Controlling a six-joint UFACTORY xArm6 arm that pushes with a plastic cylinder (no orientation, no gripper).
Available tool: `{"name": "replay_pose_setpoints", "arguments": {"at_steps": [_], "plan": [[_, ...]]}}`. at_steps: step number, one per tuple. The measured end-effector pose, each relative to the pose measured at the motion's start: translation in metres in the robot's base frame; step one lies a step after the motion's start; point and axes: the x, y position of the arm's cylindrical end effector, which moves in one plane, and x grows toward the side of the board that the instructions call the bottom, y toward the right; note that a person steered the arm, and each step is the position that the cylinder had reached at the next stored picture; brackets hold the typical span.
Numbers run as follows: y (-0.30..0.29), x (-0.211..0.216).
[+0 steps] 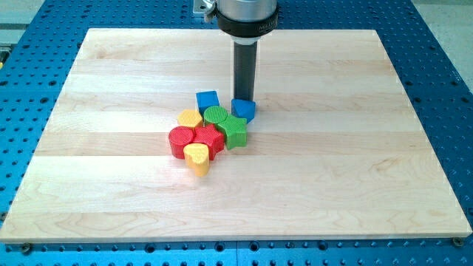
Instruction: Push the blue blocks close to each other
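My tip [244,99] stands on the worktop [355,170] near the middle of its top half, at the end of my dark rod [244,70]. I carry no fingers, so nothing of mine is wide, narrow or holding; the rod ends bare.

The tip is at 12 o'clock of the right blue block [243,110], touching it or just short of it; I cannot tell which. The other blue block, a cube [208,100], sits at 9 o'clock of my tip, near it but apart. The two blue blocks lie near each other with a gap between them, the cube slightly higher in the view.

Below them the other blocks crowd together. A green cylinder [216,115] fills the space at 6 o'clock of that gap, touching or nearly touching both blue blocks. A green star [233,131] lies at 6 o'clock of the right blue block. A yellow block [190,118] sits at 7 o'clock of the cube. A red cylinder [180,140] and a red star [208,139] lie side by side under those, and a yellow heart [197,157] is at the cluster's 6 o'clock edge.
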Motion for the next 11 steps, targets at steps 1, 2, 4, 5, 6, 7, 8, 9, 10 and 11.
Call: {"name": "replay_pose_setpoints", "arguments": {"at_steps": [1, 2, 4, 5, 6, 7, 8, 9, 10, 11], "plan": [[0.053, -0.018], [0.043, -0.008], [0.028, 0.012], [0.025, 0.012], [0.018, 0.012], [0.016, 0.012], [0.01, 0.006], [-0.014, 0.006], [-0.03, 0.006], [0.01, -0.013]]}}
